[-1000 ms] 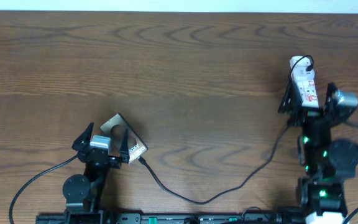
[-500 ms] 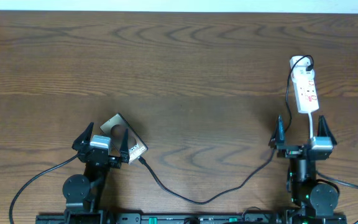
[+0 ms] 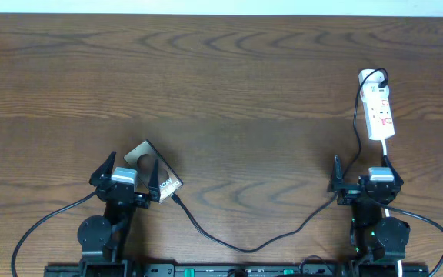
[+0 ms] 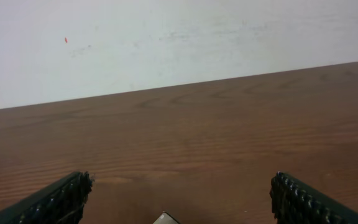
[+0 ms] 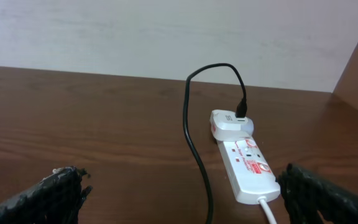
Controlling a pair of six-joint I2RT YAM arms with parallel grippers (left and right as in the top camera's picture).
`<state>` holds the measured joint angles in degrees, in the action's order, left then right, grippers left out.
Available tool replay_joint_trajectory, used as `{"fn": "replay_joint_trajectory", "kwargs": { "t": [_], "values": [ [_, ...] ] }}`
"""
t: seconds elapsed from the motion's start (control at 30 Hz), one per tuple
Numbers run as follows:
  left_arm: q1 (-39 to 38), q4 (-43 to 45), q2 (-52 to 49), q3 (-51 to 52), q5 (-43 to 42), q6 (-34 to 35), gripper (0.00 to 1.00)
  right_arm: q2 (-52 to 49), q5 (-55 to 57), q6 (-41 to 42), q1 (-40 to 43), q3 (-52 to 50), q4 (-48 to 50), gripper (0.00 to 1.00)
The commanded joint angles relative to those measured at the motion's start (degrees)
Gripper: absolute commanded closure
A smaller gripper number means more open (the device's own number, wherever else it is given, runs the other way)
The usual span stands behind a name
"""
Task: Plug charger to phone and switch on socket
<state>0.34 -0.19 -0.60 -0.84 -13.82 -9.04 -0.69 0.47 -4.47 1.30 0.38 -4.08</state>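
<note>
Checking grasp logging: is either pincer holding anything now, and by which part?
Nothing is held. The left pincer is open wide by the phone, not closed on it; the right pincer is open, short of the socket. The charger is in neither.

Even, diffuse lighting; soft sheen on table (image 3: 229,85). Overhead view slightly soft. Wrist views sharp ahead, blurred at lower edges.

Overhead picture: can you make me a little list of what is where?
phone: near left side, partly under the left fingers
charger: runs from the phone's edge to the socket's far end
socket: far right side, lying flat
left fingers: open
right fingers: open, in front of the socket, not touching it
switch: too small to tell
</note>
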Motion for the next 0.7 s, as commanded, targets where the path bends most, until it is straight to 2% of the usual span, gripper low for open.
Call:
{"fn": "replay_joint_trajectory", "kwargs": {
  "t": [0.0,0.67],
  "values": [
    [0.35,-2.58,0.37,0.61,-1.86,-0.35,0.06,0.42,0.66,-1.62,-0.57,-0.07,-0.37,0.01],
    [0.35,-2.58,0.37,0.61,-1.86,-0.35,0.06,0.35,0.48,-2.47,-0.55,-0.07,-0.24,0.01]
  ]
}}
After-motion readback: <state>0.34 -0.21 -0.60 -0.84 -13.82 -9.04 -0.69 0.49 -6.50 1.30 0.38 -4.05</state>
